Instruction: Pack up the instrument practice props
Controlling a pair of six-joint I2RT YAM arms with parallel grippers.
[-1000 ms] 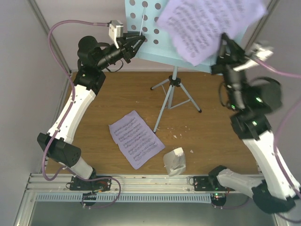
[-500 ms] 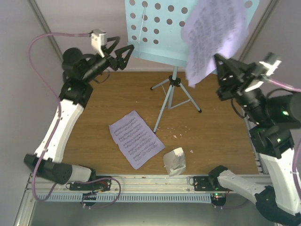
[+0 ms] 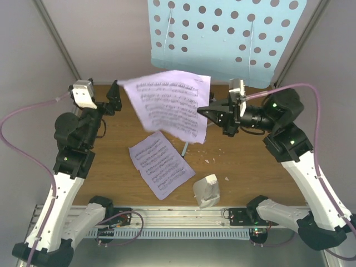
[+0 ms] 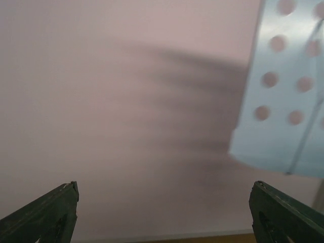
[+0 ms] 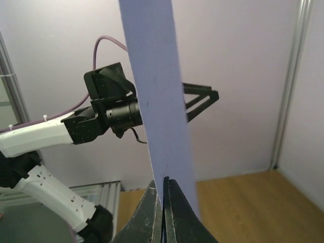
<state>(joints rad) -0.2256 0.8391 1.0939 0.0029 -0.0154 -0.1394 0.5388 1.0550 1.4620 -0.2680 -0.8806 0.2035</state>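
I have one lavender sheet music page (image 3: 169,103) hanging in the air above the middle of the bench (image 3: 256,161). My right fingers (image 5: 174,212) are closed tight on its right edge. In the right wrist view the paper shows edge-on and rises straight up from between the tips.

A second sheet music page (image 3: 160,165) lies flat on the wood, below the held one and a little nearer to me. The small white metronome (image 3: 206,191) with its clear cover sits just beside that flat page's near right corner, close to the front rail (image 3: 167,214). I cannot tell whether the two touch.

The pale-blue music stand (image 3: 222,39) is at the back, and its hole-punched tray fills the top of the overhead view. The held page hides most of the tripod, with only a bit of one leg showing below the paper. A few white crumbs (image 3: 214,159) are scattered on the wood to the right of the flat page.

My left fingers (image 4: 48,217) are spread wide and hold nothing. They are raised over the left side of the bench, near the held page's left edge. The left wrist view shows the back wall and the tray's left edge.
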